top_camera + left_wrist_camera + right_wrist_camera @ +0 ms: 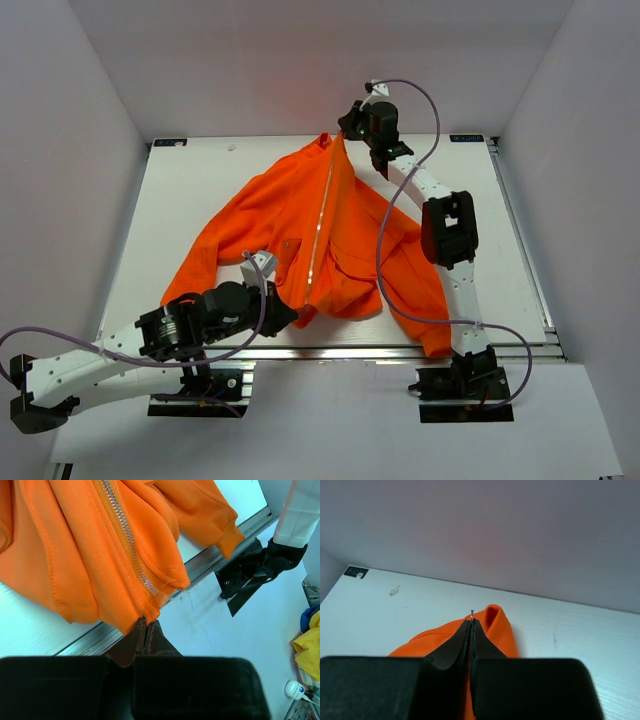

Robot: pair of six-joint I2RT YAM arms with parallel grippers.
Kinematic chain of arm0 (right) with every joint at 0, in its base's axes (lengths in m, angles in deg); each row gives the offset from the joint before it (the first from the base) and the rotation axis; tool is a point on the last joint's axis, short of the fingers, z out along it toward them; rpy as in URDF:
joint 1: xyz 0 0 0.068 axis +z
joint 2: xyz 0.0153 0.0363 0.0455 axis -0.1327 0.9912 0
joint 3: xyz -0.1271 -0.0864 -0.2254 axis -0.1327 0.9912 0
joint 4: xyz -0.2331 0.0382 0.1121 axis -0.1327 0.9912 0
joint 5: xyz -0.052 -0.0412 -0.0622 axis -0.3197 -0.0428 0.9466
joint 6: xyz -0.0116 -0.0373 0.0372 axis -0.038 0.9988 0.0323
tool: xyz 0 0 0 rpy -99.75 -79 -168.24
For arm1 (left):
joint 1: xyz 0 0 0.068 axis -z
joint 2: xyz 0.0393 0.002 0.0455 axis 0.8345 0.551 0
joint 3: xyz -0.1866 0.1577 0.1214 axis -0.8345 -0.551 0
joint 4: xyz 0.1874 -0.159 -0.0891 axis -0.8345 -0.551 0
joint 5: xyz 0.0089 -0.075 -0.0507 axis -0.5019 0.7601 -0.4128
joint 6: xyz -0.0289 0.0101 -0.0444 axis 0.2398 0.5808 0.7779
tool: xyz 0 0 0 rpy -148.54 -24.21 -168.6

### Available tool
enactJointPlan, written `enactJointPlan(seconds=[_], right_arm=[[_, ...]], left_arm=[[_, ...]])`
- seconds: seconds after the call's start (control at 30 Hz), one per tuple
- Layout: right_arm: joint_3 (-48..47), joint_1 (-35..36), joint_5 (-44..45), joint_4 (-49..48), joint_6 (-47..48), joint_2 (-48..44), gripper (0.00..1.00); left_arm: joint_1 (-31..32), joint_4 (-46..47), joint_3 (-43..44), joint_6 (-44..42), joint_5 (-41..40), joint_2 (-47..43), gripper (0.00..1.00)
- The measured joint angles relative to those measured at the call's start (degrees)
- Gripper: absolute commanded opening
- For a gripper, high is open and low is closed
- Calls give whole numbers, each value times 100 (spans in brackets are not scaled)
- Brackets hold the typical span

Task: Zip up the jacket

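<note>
Jacket (330, 240): spread on the table (200, 180). Hem (142, 609) is clamped in the closed left pincer (146, 626), seemingly to tension the zip (125, 535); the zip pull (471, 613), at the collar (494, 619), is pinched by the closed right pincer (470, 624).

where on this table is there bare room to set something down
Bare table in the far-left corner beyond the jacket, and a strip between the right arm and the right edge. Crowded: the centre, the near edge where the left fingers pinch the hem, far centre where the right fingers grip the collar end.
</note>
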Motion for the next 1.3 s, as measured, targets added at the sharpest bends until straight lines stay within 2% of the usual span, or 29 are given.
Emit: enactJointPlan(seconds=[0.03,0.07,0.1,0.13,0.17,0.37,0.6,0.7,0.8,0.9,1.0,1.1,1.2,1.3], right_arm=[[-107,2,-85,57,70,15,22],[-144,2,-166,72,138,11,65],[-144,-4,-133,-17,223,-17,87],[-111,-46,-142,-94,313,-68,89],[24,-94,-164,-151,409,-160,89],[1421,-435,-175,70,592,-1475,89],[2699,-691,258,1370,79,-3622,89],[3602,-1029,275,1810,-184,-4581,89],[4876,-1478,387,2085,-413,-5569,89],[5790,-1615,457,2551,-546,-6247,89],[6223,-1574,529,3163,-706,-6747,89],[6522,-1550,553,3418,-791,-7274,89],[6898,-1550,555,3497,-870,-7910,89],[7302,-1550,549,3460,-966,-8419,90]], left_arm=[[-2,7,0,24,2,20,0],[-2,-11,0,61,20,31,15],[4,-81,7,105,162,31,34],[35,-197,11,118,302,31,79],[74,-332,20,177,442,42,98],[133,-903,330,542,516,94,98],[138,-1834,920,1915,-1558,63,98],[136,-1926,1145,2159,-2302,245,98],[35,-1987,1757,2065,-2855,944,98],[-793,-1692,2531,1484,-2535,1950,98],[-2470,-1156,2979,833,-1864,2975,98],[-3720,-986,3025,433,-1464,3661,98],[-4656,-841,2992,157,-909,3829,98],[-5178,-599,2931,-24,-575,3639,98]])
